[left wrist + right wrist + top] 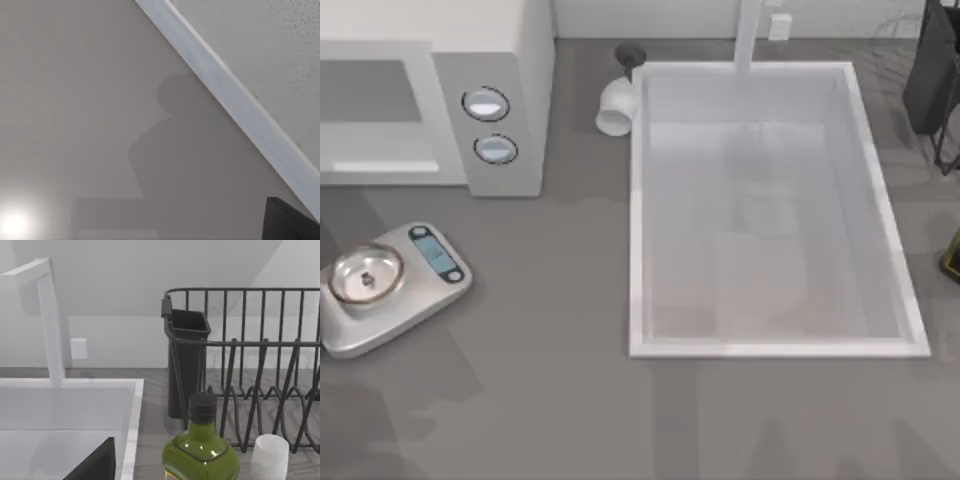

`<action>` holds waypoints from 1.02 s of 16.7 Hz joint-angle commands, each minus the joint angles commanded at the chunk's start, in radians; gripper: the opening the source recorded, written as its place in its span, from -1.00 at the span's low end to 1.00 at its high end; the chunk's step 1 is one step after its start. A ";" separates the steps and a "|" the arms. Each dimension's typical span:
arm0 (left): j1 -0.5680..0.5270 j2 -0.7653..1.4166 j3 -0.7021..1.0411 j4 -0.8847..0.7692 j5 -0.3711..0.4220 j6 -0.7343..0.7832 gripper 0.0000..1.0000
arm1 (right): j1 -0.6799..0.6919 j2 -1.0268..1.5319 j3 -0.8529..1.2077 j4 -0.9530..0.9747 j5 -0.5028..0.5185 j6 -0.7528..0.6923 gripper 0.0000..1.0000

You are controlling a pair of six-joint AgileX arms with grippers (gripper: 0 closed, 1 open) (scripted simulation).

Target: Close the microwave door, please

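Note:
The microwave (525,60) stands at the table's back left, a white box with two round knobs (486,104) on its control panel. The microwave door (370,90) stands open, swung out of the top view to the left; the white frame beside the control panel is the microwave's open front. My left wrist view looks down on the grey countertop and its pale edge. My right wrist view looks over the sink's corner toward a dish rack.
A silver kitchen scale (390,285) sits in front of the microwave. A white-rimmed sink (638,250) with a faucet (748,35) fills the middle, a white cup (616,108) at its back-left corner. At the right stand a black dish rack (250,365), a green bottle (201,450) and a white cup (270,455).

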 joint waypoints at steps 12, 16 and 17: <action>-0.456 -0.190 -0.119 0.001 -0.317 -0.337 -1.00 | 0.000 0.000 0.000 0.000 0.000 0.000 1.00; -0.456 -0.188 -0.114 0.001 -0.318 -0.340 -1.00 | 0.000 0.000 0.000 0.000 0.000 0.000 1.00; -0.456 -0.185 -0.113 0.003 -0.318 -0.340 -1.00 | 0.000 0.000 0.000 0.000 0.000 0.000 1.00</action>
